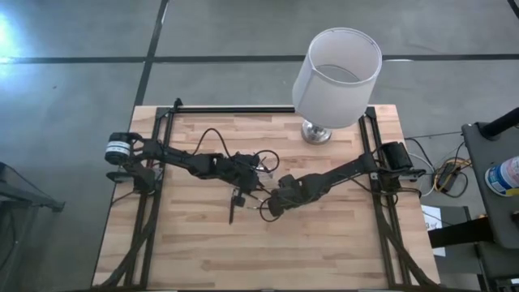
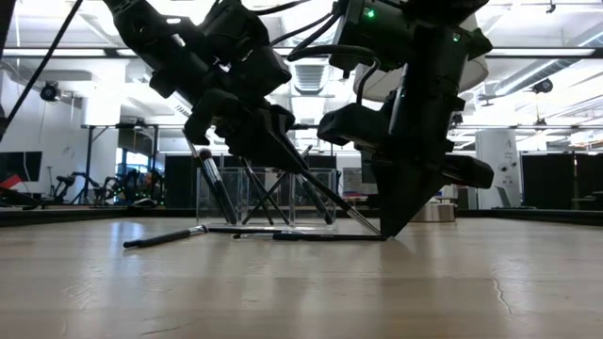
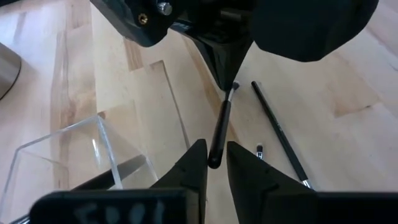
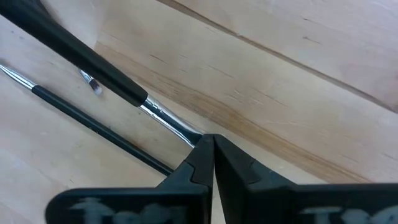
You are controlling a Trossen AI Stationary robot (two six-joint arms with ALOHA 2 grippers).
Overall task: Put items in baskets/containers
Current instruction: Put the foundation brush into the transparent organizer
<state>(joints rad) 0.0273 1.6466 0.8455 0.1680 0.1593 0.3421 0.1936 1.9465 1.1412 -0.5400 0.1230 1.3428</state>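
Near the middle of the light wooden plank tabletop (image 1: 324,243), both dark arms meet tip to tip. Left claw (image 3: 214,163) is nearly closed, its two fingers pinching the dark handle end of one thin stick-like brush with a silvery ferrule (image 3: 221,127); in the low view that brush (image 2: 316,193) slants down toward the wood. Right claw (image 4: 210,146) is fully shut, fingertips pressed together, their point meeting the silvery end of the same brush (image 4: 165,121) (cannot tell whether it actually clamps it). A second thin dark brush (image 3: 280,134) lies flat on the tabletop just beside them, and another one (image 2: 165,237) lies flat nearer the low camera's left. Small clear plastic container (image 2: 268,196) stands just behind the claws, several dark brushes (image 2: 219,193) leaning inside it; its see-through wall (image 3: 68,155) sits near the left claw. White drum-shaded lamp (image 1: 336,77) stands at the tabletop's far edge, well apart.
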